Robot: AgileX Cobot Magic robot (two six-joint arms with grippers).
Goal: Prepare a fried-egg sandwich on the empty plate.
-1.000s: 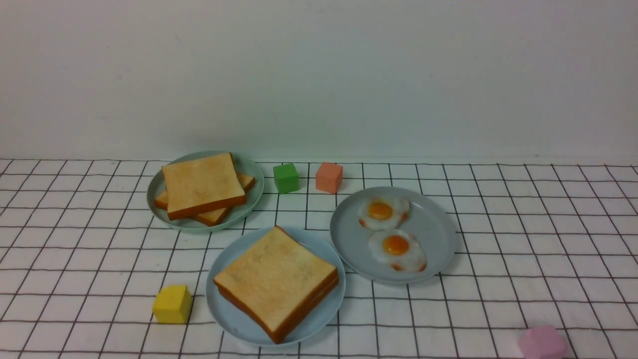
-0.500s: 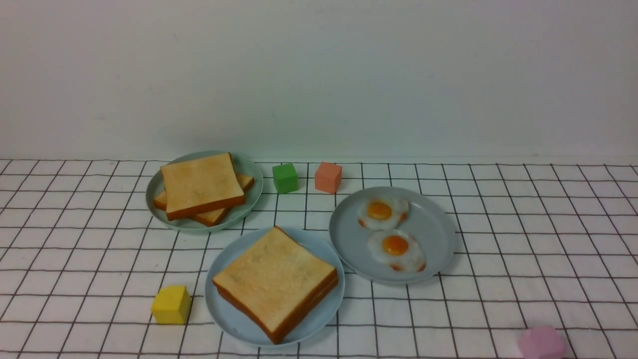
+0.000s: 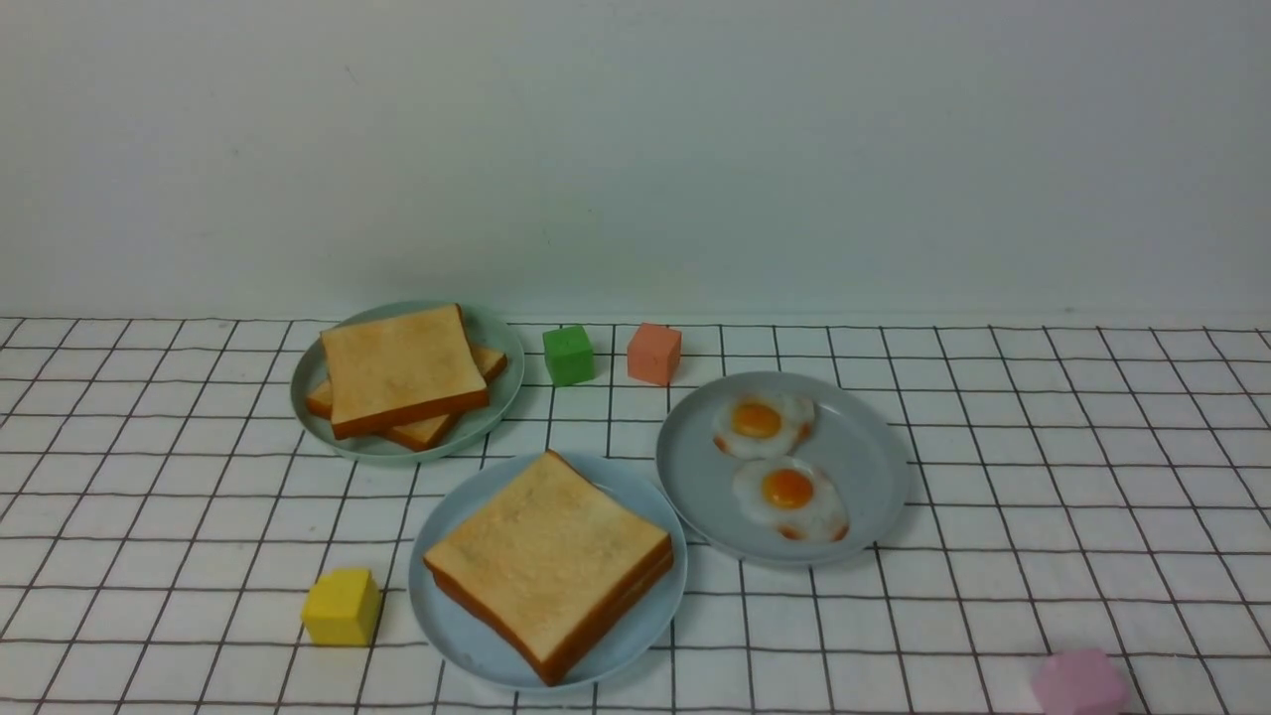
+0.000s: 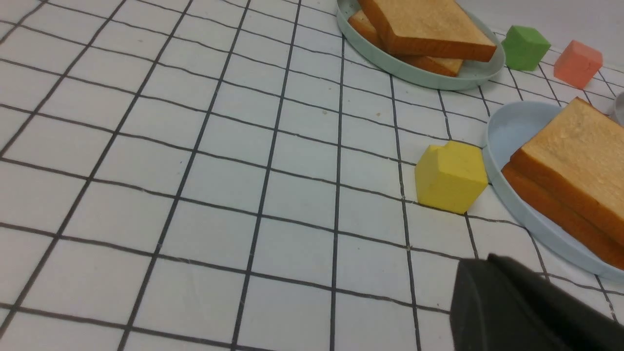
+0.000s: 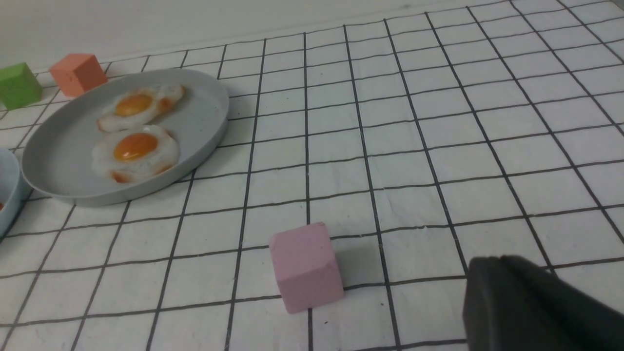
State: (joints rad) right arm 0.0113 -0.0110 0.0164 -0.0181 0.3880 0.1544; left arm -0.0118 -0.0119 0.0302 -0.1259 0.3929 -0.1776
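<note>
Front view shows the sandwich [image 3: 549, 561] lying on the blue plate [image 3: 449, 606], nearest of three plates on the checked bench [image 3: 1043, 477], with a yellow cube [image 3: 342, 606] just beside the plate on the robot's left. It reads as two square golden slices stacked almost flush, with dark orange-brown crusts and one corner pointing at the camera. No egg white or yolk shows at the seam, so whether an egg lies between them cannot be told. Two fried eggs [image 3: 777, 465] sit on the grey plate [image 3: 864, 467] to the right, and two spare slices [image 3: 402, 375] on the green plate [image 3: 501, 382] behind.

By my judgement the slices are light and stiff-skinned with some give, likely foam props. The top slice could slide off the lower one if nudged sideways. Best hold would be across a crust edge, pinching one slice at its side where the rim is firm, not pressing down on the face.

Left hand [image 4: 526, 307] shows only as a dark corner in its wrist view, near the yellow cube and off the plate; its fingers are pressed together with nothing between them. Right hand [image 5: 536, 307] is likewise a dark corner, near a pink cube [image 5: 304, 265]; its fingers are pressed together.
</note>
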